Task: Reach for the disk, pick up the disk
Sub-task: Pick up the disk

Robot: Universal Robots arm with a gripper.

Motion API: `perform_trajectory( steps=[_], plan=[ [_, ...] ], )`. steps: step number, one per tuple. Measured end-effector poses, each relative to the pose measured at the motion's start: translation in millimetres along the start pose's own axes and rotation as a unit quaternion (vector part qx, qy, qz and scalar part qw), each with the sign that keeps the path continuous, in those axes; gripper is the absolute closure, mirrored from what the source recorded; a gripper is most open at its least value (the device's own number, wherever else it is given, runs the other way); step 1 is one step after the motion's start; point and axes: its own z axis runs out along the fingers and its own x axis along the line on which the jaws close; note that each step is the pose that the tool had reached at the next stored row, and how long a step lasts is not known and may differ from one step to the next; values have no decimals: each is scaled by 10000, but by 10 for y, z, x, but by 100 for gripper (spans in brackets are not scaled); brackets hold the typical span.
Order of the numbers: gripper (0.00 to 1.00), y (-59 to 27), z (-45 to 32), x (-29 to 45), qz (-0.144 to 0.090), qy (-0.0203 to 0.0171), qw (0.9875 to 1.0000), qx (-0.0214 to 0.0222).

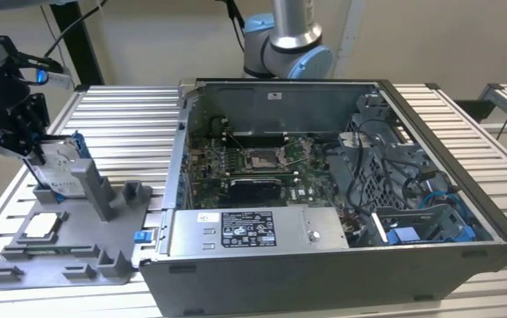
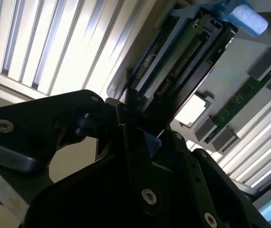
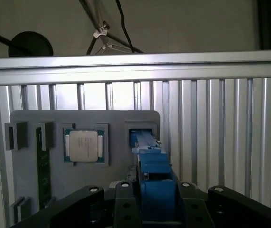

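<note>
- Grey fixture plate (image 1: 69, 248) lies at the slatted table's (image 1: 120, 106) edge on the exterior view's left, beside the open computer case (image 1: 324, 265).
- Disk (image 1: 61, 173) (image 3: 153, 173) stands on edge in a slot near the plate's rear corner.
- Gripper (image 1: 36, 156) (image 3: 155, 202) is closed on the disk's upper edge; in the first wrist view black fingers (image 3: 125, 205) press its blue bracket from both sides.
- Disk's lower end sits in the slot.

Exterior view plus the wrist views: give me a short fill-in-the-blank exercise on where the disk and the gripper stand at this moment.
1. In the exterior view, the disk stands ___ in the grey fixture.
2. In the first wrist view, the gripper is closed on the disk's ___ bracket.
3. The open computer case sits on the exterior view's ___ of the fixture.

Missing words: upright; blue; right.
</note>
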Motion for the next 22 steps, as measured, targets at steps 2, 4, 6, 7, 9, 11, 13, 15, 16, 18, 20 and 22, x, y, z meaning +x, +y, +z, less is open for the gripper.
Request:
perform_trajectory(
  steps=[2, 4, 6, 7, 9, 11, 13, 15, 16, 18, 20, 22],
  plan=[
    [100, 1, 36, -1, 0, 3, 10000, 2],
    [100, 1, 62, -1, 0, 5, 10000, 2],
    [100, 1, 78, -1, 0, 5, 10000, 4],
    [100, 2, 77, -1, 0, 5, 10000, 4],
    [100, 1, 77, -1, 0, 5, 10000, 7],
    [100, 2, 79, -1, 0, 5, 10000, 10],
    [100, 2, 99, -1, 0, 3, 10000, 33],
    [100, 2, 108, 0, -1, 3, 10000, 48],
    [100, 2, 108, 0, -1, 4, 10000, 48],
    [100, 2, 109, 0, -1, 4, 10000, 49],
    [100, 2, 111, 0, -1, 3, 10000, 49],
    [100, 2, 112, 0, -1, 3, 10000, 49]
  ],
)
